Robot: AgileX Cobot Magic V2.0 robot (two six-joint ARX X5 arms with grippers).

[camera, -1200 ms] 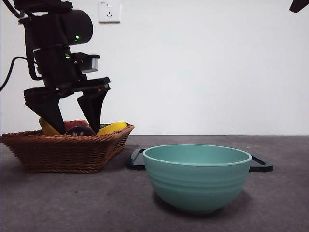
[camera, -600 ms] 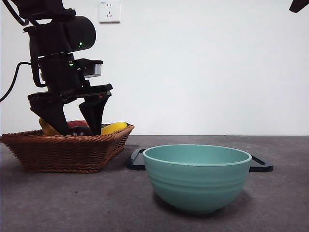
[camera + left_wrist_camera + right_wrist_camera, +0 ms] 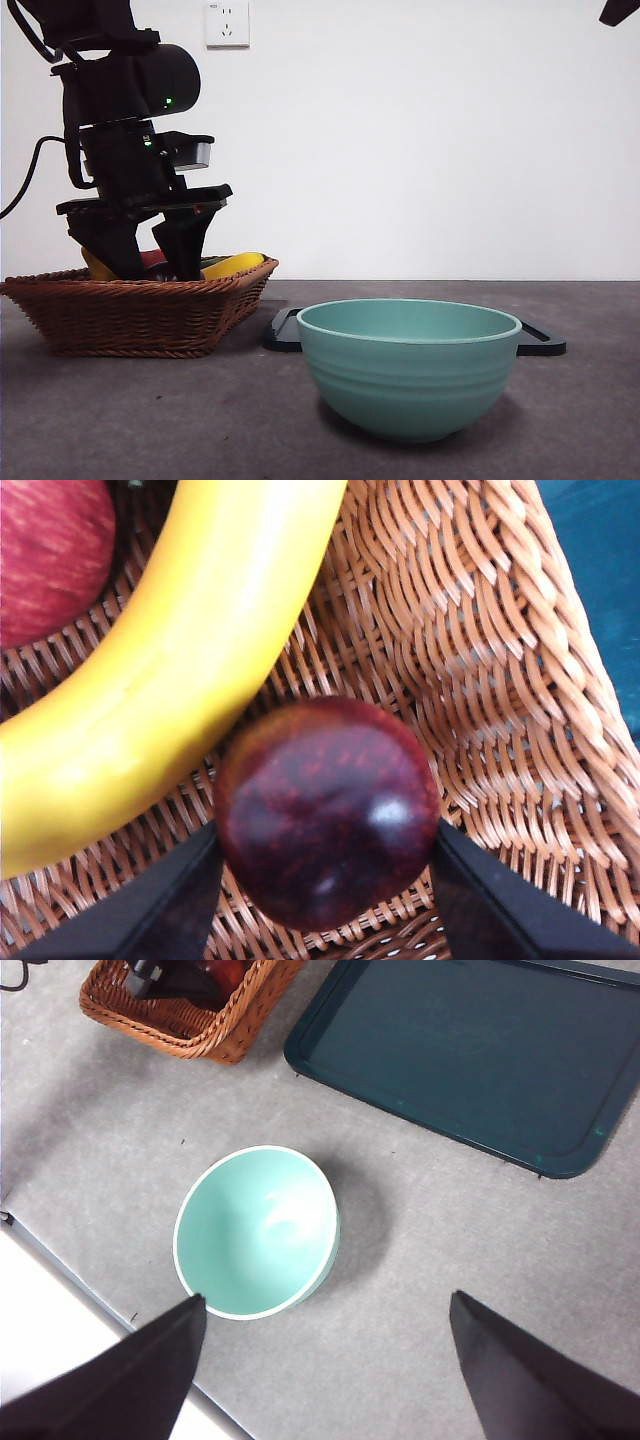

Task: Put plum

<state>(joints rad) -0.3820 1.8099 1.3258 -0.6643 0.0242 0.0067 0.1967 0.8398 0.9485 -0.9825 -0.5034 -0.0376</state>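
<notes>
While the front view shows the left gripper point(image 3: 155, 262) sunk into the basket point(image 3: 140, 315) at the far left, its jaws partly hide the plum there; both banana point(image 3: 235, 264) tips and a sliver of apple point(image 3: 153, 257) peek over the rim. At near centre the bowl point(image 3: 408, 365) stands in front of the tray point(image 3: 540, 340), and a black tip at the top right corner is likely the waiting right arm. From the left wrist, what the front view hides is plain: the plum point(image 3: 328, 812) lies on the basket's weave, just beside the banana point(image 3: 170, 660), with a jaw pressed at each flank, so the gripper point(image 3: 325, 880) appears clamped on it, or nearly so. To lift well, I judge it should hold the fruit at its widest part and rise straight, clear of the banana and wicker wall. From the right wrist, looking down from high up, the right gripper point(image 3: 325, 1360) hangs off to the right of the bowl point(image 3: 257, 1231) with jaws wide apart and empty; this view alone shows the bowl point(image 3: 257, 1231) and tray point(image 3: 470, 1055) both empty.
</notes>
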